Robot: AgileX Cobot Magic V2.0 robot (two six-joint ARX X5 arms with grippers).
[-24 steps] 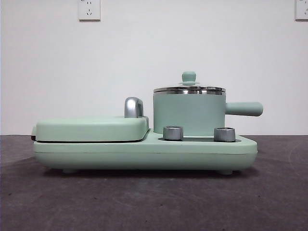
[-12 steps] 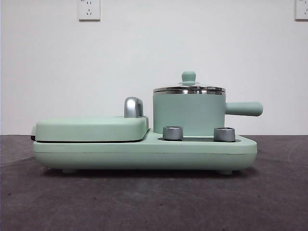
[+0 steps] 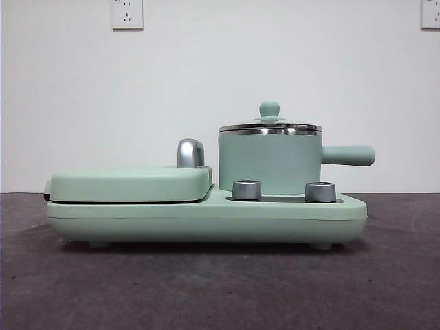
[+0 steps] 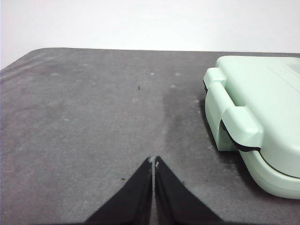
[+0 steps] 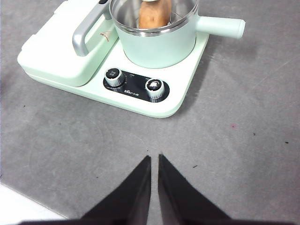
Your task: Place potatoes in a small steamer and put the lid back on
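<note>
With the potato (image 5: 154,15) inside the small steamer (image 3: 270,165) and the lid (image 3: 270,126) on, your task looks finished. Both the left claw (image 4: 153,162) and the right claw (image 5: 154,157) sit closed and empty above the worktop (image 3: 220,289).

The orange-brown potato (image 5: 153,15) sits inside the mint-green steamer (image 3: 269,162), glass lid (image 3: 270,125) on top.

Black, pointed, wedge-shaped gripper (image 4: 153,161) jaws

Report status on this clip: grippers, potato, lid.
Left gripper and right gripper shut, empty, over bare table. Potato inside steamer. Lid on. Nothing in the way.
</note>
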